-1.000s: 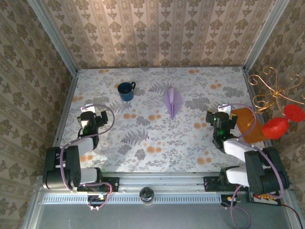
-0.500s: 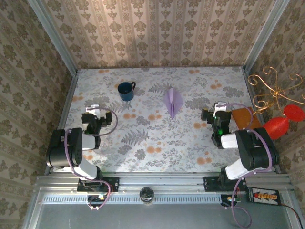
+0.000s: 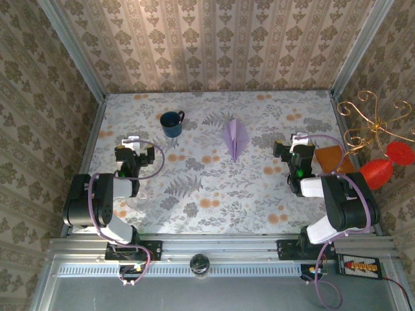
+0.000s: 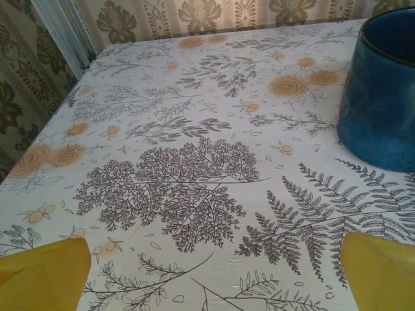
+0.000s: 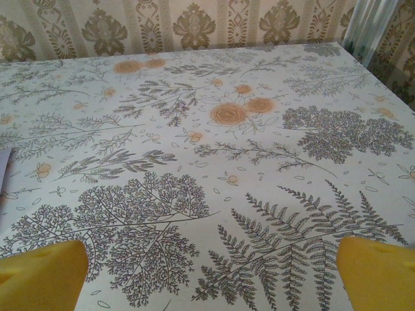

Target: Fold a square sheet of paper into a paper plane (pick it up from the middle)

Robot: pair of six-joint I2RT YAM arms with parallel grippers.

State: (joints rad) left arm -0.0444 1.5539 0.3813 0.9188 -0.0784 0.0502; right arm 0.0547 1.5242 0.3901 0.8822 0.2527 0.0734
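Observation:
The square sheet of paper lies folded as a slim pale lilac paper plane [image 3: 235, 137] on the flowered table, nose toward the near side, in the far middle. Nothing touches it. My left gripper [image 3: 132, 144] is well to its left, near the blue mug [image 3: 172, 123]. In the left wrist view the left gripper [image 4: 214, 278] is open, its yellow fingertips [image 4: 42, 275] wide apart over bare cloth, with the mug [image 4: 382, 84] ahead on the right. My right gripper [image 3: 297, 144] is to the plane's right. In the right wrist view the right gripper [image 5: 211, 278] is open and holds nothing.
An orange-brown flat rectangle [image 3: 331, 159] lies beside the right arm at the table's right edge. Red ornaments [image 3: 388, 163] and a gold wire stand [image 3: 363, 123] sit just beyond that edge. Patterned walls close in three sides. A pale lilac sliver [image 5: 5, 159] shows at the right wrist view's left border.
Both grippers have shifted slightly toward the far side. The paper plane and the mug have not moved.

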